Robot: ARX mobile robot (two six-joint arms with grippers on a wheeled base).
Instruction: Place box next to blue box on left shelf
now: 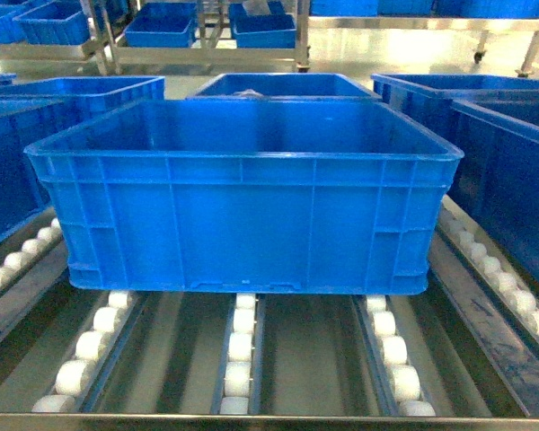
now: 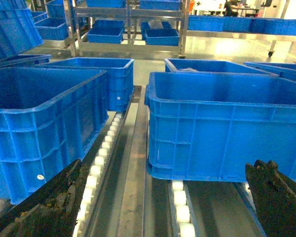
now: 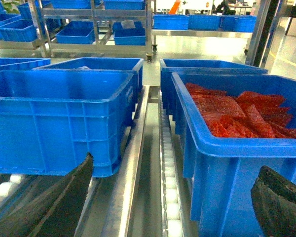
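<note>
Where the left shelf [image 1: 251, 420] starts, its flat front rail runs along the bottom of the head view, with three roller lanes [image 1: 241, 346] bare just behind it. Box [image 1: 242, 193] sits square on those lanes a little back from the rail, its near wall facing the camera, open top. Neither gripper shows in the head view. Left gripper [image 2: 163, 207] jaws are apart, dark fingers at both lower corners, touching nothing. Right gripper [image 3: 172, 207] jaws are apart too, holding nothing. Left neighbour crate [image 2: 39, 123] stands just beside the box, a metal divider [image 2: 133, 163] and narrow gap between. Right neighbour crate [image 3: 241, 143] holds red bags [image 3: 237, 111]. Behind: more blue crates [image 1: 283, 85] close to the box's far rim, then racks [image 1: 207, 27] across the floor.
</note>
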